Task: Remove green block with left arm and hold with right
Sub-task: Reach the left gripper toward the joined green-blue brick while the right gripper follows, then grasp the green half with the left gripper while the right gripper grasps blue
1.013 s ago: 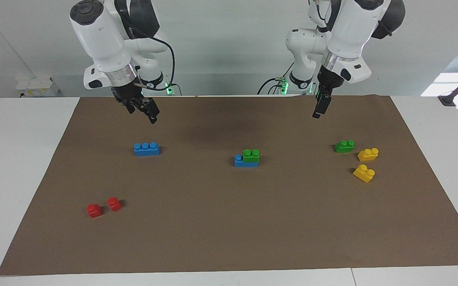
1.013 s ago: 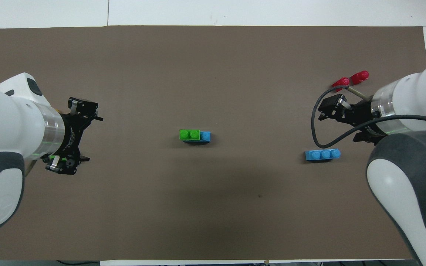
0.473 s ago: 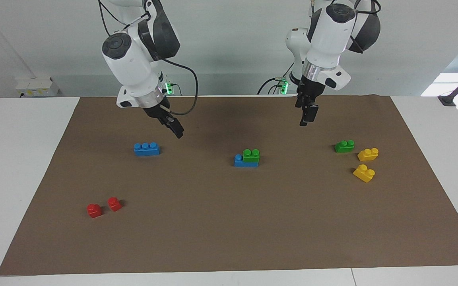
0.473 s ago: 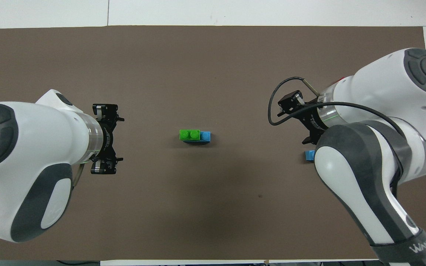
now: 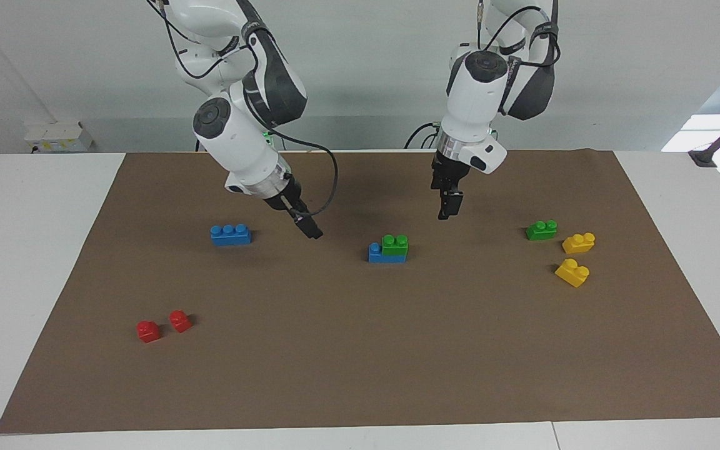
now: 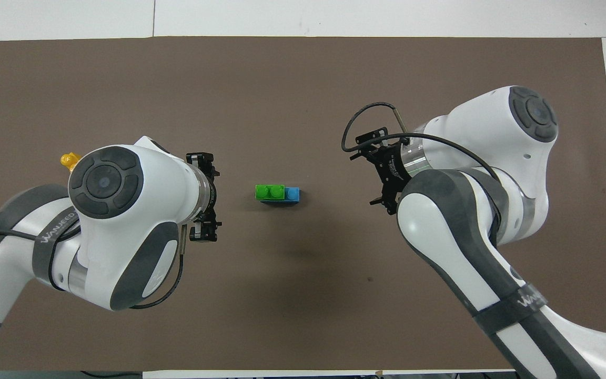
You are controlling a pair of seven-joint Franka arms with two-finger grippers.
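— Pincers first: where are yours hanging?

— Both are hanging well above the brown mat (image 5: 360,350). I'm holding my left pincer (image 5: 449,209) toward the left arm's end from the green block (image 5: 395,244), and my right pincer (image 5: 312,230) toward the right arm's end. Both are wide open.

— Why flank it?

— Because the green block is sitting pressed onto a blue brick (image 5: 375,253) mid-mat. I'm judging that one side must brace the base while the other pulls.

— And the rest?

— A lone blue brick (image 5: 230,234) is lying well apart, as are a spare green brick (image 5: 541,230) and two yellow bricks (image 5: 579,242).
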